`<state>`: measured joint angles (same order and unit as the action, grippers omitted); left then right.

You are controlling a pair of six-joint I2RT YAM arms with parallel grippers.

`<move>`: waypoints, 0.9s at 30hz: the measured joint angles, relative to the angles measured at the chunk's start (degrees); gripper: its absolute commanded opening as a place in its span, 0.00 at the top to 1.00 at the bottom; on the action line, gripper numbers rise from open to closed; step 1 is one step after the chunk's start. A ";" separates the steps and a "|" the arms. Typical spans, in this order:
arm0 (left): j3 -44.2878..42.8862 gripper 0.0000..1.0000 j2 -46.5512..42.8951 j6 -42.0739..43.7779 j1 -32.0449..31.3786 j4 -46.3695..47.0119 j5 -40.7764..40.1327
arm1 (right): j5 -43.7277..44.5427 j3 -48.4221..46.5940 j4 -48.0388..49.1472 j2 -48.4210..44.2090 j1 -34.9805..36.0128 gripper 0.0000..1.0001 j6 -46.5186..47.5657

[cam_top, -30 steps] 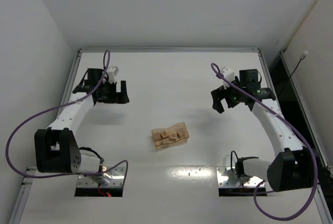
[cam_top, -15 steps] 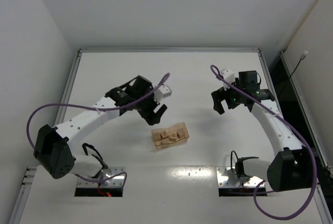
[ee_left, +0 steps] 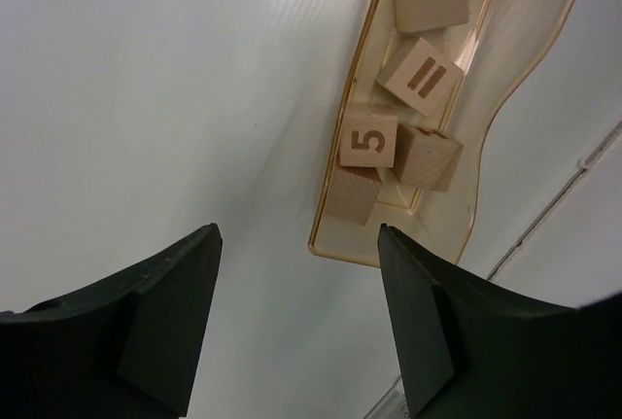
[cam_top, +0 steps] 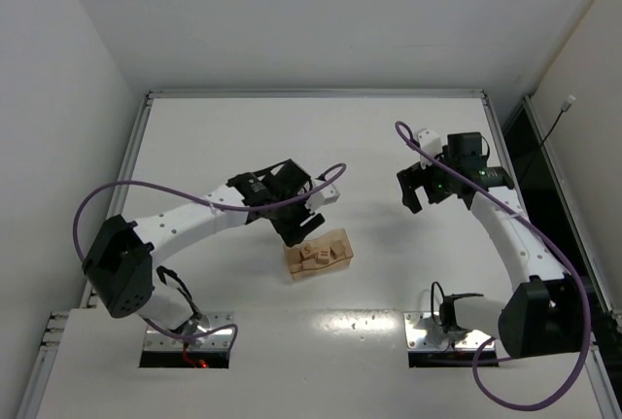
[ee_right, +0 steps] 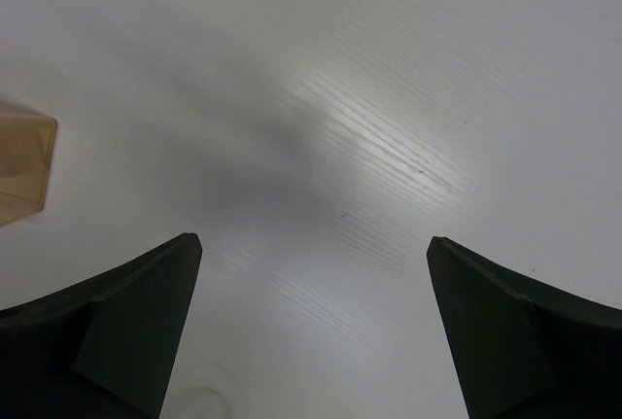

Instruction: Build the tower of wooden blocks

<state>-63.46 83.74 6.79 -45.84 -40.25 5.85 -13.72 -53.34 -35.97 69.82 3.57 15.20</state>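
Left fingers spread and empty, hovering just beside the tray, probably lining up a pick. Cubes lie jumbled inside the tray; no tower stands yet. Right fingers spread, well apart from the tray, idle.

The wooden cubes are pale tan with faint grain. The numbered cube bears a dark-brown 5, the barred cube two dark-brown bars. The tray is translucent amber. The tabletop is white and finely streaked. The left tool and right tool are black, and the cables are purple.
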 measured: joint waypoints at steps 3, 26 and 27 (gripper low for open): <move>0.00 0.43 0.72 -0.09 -0.57 0.57 -0.42 | 0.02 0.02 -0.02 0.00 -0.07 0.00 0.00; 1.40 1.00 12.72 0.24 -1.38 3.50 -1.44 | 0.24 0.02 -0.04 1.29 -0.07 0.00 0.00; 1.40 1.00 12.74 0.26 -1.22 3.82 -1.57 | 0.24 0.02 -0.04 1.29 -0.07 0.00 0.00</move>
<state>-62.06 96.49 7.05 -47.07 -36.42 4.27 -13.47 -53.32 -36.01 71.11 3.51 15.20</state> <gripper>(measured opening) 0.013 1.001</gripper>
